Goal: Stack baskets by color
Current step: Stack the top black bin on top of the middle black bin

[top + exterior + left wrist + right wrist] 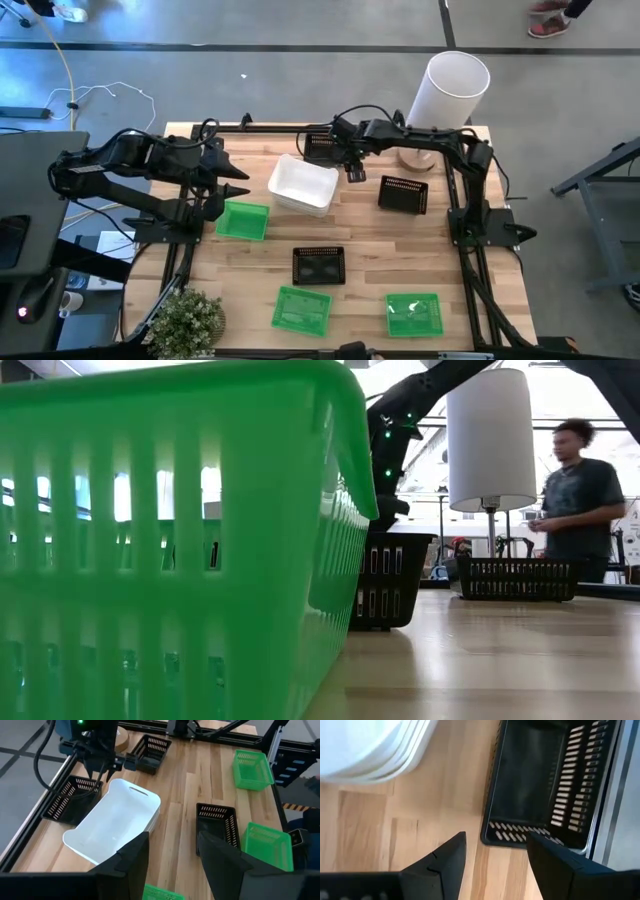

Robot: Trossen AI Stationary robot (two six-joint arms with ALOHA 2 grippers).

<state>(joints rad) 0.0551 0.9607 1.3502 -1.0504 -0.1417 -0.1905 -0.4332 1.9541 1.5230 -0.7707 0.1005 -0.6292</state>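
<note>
- Far left: left gripper [238, 183] hovering over the table's left edge, fingers apart and empty, high above the nearest green basket [243, 220].
- White baskets [303, 185] look already nested into one pile, left of centre toward the far side; rims layered in the right wrist view. White colour judged done.
- Centre far side: right gripper [355, 172] reaching in from the right, jaws spread with nothing between them, hanging by the black basket at the far rail [320, 146].
- Step in hand, by judgement: black pile about to start. Next move calls for dropping over that basket's near wall, one finger inside and one outside, then closing.
- Tight spot there: basket pressed close to the far frame rail [615, 795], white pile just beside it. Little room for the outer finger; clean lift straight up needed.
- Other black baskets apart: one mid-table [318, 265], one right of centre [403, 194]. Open wood around both, easy landing places.
- Front edge: two more green baskets [301, 308] and [414, 313], well separated, close to the near edge.
- Far right corner: tall white cylinder [447, 92], close behind the right arm's elbow; wide swing there risky.
</note>
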